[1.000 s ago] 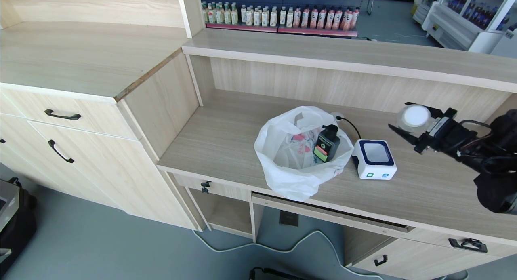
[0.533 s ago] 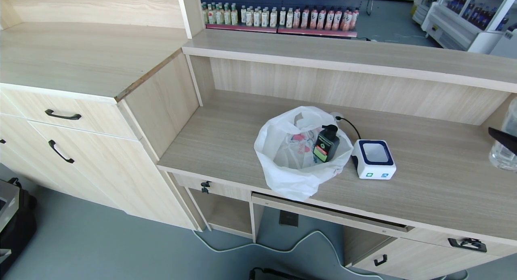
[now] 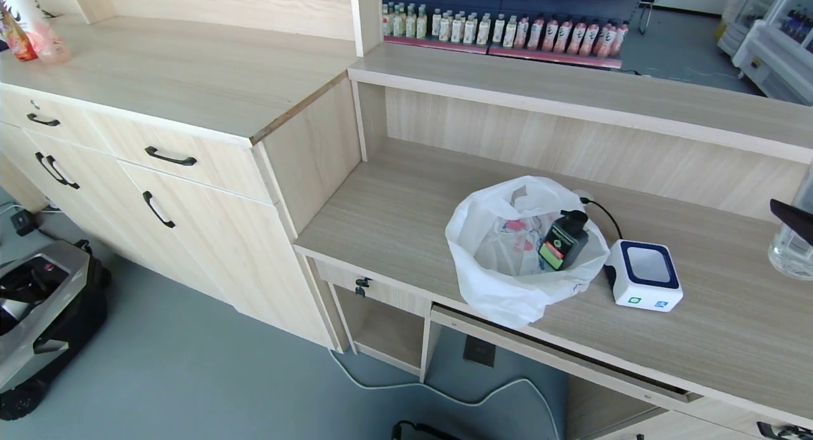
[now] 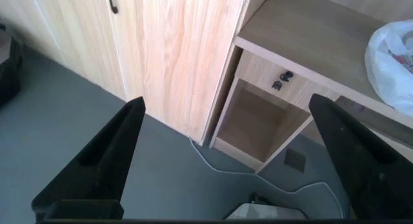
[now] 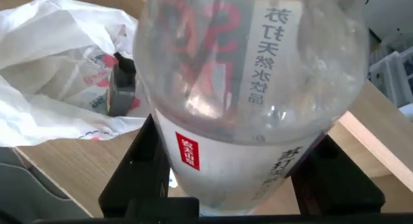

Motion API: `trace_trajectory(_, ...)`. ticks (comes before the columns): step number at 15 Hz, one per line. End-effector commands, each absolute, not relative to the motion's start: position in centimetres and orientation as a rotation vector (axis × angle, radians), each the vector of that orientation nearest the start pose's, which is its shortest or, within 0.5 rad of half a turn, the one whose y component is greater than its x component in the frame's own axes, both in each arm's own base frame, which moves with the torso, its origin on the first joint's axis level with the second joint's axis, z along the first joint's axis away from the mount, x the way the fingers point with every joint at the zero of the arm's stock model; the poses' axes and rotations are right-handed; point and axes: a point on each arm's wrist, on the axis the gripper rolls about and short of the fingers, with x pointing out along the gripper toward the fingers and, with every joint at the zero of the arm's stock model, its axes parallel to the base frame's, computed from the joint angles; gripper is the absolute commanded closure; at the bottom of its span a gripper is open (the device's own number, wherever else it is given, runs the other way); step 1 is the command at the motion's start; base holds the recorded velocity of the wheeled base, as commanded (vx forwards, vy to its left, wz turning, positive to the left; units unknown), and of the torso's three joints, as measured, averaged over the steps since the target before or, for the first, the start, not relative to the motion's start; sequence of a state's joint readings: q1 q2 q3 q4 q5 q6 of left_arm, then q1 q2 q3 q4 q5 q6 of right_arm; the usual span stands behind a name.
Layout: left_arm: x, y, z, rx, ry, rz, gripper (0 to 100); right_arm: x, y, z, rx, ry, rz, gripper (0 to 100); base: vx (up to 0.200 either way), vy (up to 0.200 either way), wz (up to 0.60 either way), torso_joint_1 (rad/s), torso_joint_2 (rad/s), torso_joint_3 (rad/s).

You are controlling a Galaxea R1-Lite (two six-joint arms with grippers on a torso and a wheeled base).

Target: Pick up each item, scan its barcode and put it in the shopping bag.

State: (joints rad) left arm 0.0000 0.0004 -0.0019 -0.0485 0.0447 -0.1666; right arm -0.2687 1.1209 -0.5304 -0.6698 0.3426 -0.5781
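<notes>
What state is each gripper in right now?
Left gripper: open, holding nothing.
Right gripper: closed on a clear water bottle.

A shop: a wooden checkout surface (image 3: 394, 218) carries a barcode scanner (image 3: 643, 276) and a white shopping bag (image 3: 502, 281); at 12 o'clock a shelf (image 3: 502, 49) holds rows of bottled drinks (image 3: 502, 30), at 2 o'clock stand glass-fronted coolers (image 3: 772, 43).
</notes>
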Motion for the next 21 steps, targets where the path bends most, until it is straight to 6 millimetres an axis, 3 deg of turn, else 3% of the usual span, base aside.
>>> trace_trajectory(1,-2.3,0.1,8.1,-0.168,-0.054,0.040,0,16.9,-0.5,23.6,-0.582,-0.074,0.106,100,0.000,0.000,0.60,0.002,0.01,0.002)
trace_trajectory(3,-2.3,0.1,8.1,-0.168,-0.054,0.040,0,19.7,0.8,21.7,-0.499,-0.014,0.190,100,0.000,0.000,0.60,-0.002,0.00,0.005)
trace_trajectory(7,-2.3,0.1,8.1,-0.168,-0.054,0.042,0,26.5,3.2,16.3,-0.205,0.090,0.278,100,0.000,0.000,0.00,0.000,0.00,0.000)
trace_trajectory(9,-2.3,0.1,8.1,-0.168,-0.054,0.040,0,28.8,4.3,14.0,-0.134,0.098,0.305,100,0.000,0.000,0.00,0.000,0.00,0.000)
trace_trajectory(14,-2.3,0.1,8.1,-0.168,-0.054,0.040,0,32.3,5.8,9.3,-0.135,0.064,0.333,100,0.000,0.000,0.00,0.000,0.00,0.000)
trace_trajectory(21,-2.3,0.1,8.1,-0.168,-0.054,0.040,0,35.4,5.9,6.6,-0.160,0.038,0.317,100,0.000,0.000,0.00,0.000,0.00,0.000)
